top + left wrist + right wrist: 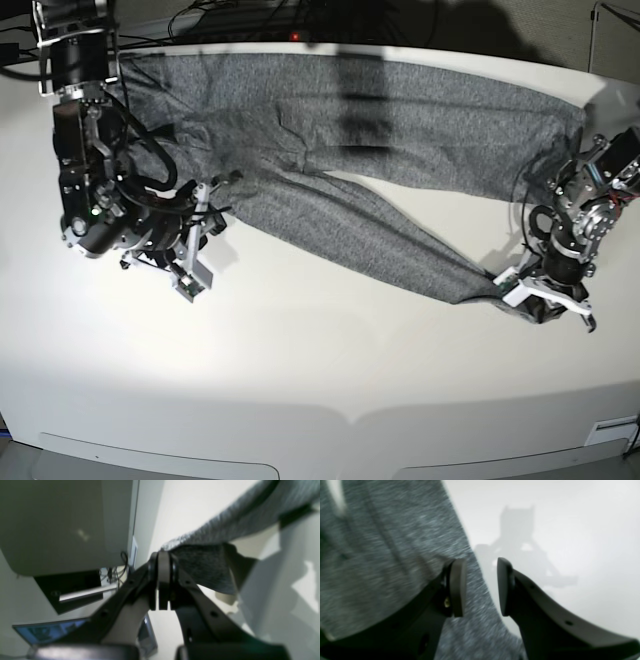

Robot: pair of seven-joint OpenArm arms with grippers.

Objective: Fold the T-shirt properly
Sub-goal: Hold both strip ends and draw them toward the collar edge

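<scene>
Left gripper [163, 580] jaws are clamped on the soft heather-grey knit T-shirt [400, 130]; right gripper [480, 587] jaws stand apart beside it. It sprawls across the white counter [320, 370], 1 fold begun at most.

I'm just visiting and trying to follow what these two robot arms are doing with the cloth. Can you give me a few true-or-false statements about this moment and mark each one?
1. The left hand is shut on the heather-grey, wrinkly knit T-shirt. True.
2. The right hand is clamped on the shirt. False: its fingers stand apart, with nothing pinched between them.
3. The shirt lies on a plain white table. True.
4. The shirt is already folded into a neat square. False: it is spread wide across the table, one long part stretched toward the left hand.
5. Several garments are on the table. False: only this one.
</scene>
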